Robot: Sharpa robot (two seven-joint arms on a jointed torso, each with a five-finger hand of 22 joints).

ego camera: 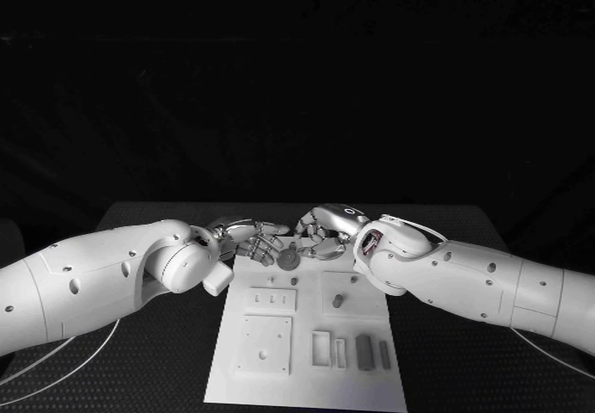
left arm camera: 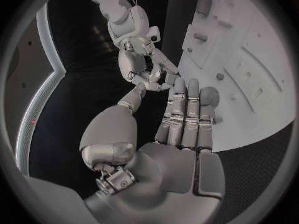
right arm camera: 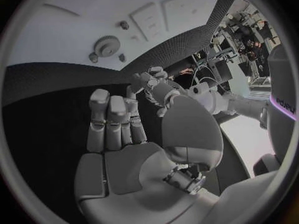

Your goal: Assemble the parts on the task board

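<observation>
Your left robot hand (ego camera: 248,243) and right robot hand (ego camera: 320,234) meet fingertip to fingertip above the far edge of the flat white task board (ego camera: 236,379), both arms bent inward over the black textured desk (ego camera: 149,344). In the left wrist view the left robot hand's fingers (left arm camera: 187,109) lie straight and together, holding nothing. The right wrist view shows the right robot hand's fingers (right arm camera: 112,119) bent, also empty. Just below the fingertips a small grey toothed gear (ego camera: 288,257) lies on the board; its teeth read clearly from the right wrist (right arm camera: 106,46). Nearer you, grey rectangular blocks (ego camera: 364,351) sit in the board.
</observation>
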